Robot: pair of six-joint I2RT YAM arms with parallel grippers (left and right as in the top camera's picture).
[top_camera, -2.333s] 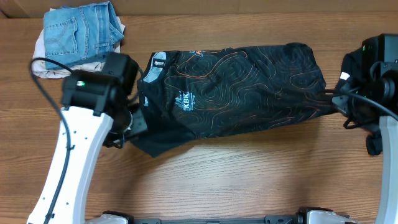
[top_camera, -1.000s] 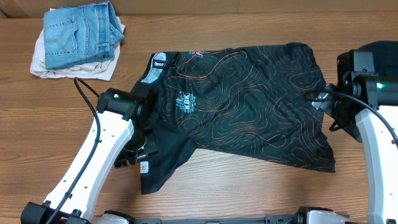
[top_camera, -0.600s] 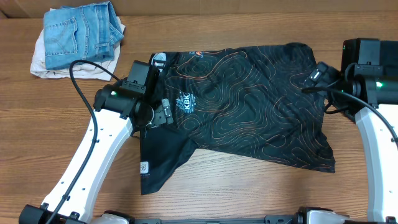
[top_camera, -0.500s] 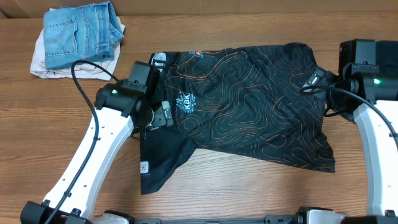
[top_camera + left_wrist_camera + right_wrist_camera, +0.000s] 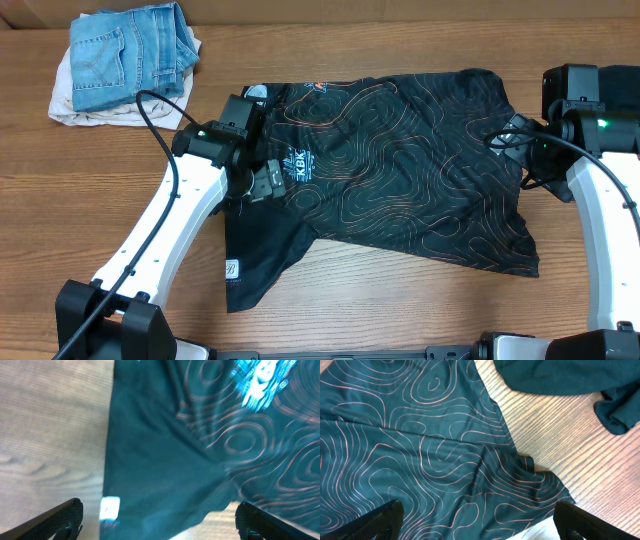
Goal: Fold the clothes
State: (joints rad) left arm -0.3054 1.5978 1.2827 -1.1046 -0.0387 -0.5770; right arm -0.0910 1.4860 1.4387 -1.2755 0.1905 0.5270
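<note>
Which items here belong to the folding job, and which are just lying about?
Part of the job:
thin black jersey with orange contour lines, lying on the wooden table; left gripper and right gripper, both open above it.

Lying about:
folded blue denim garment stacked on a cream cloth, far-left corner, apart from the jersey.

1. One black jersey [image 5: 400, 160] with orange contour lines.
2. One wooden table [image 5: 400, 310], under the jersey.
3. One pair of folded blue jeans [image 5: 125, 50], well apart from the jersey, past its collar end.
4. At least one cream garment [image 5: 75, 108], under those jeans.
5. Two robot arms: left arm [image 5: 160, 240] at the jersey's collar end, right arm [image 5: 600, 240] at its hem end.
6. Two grippers: left gripper [image 5: 265, 185] beside the jersey's chest logo, right gripper [image 5: 515, 135] at its hem.
</note>
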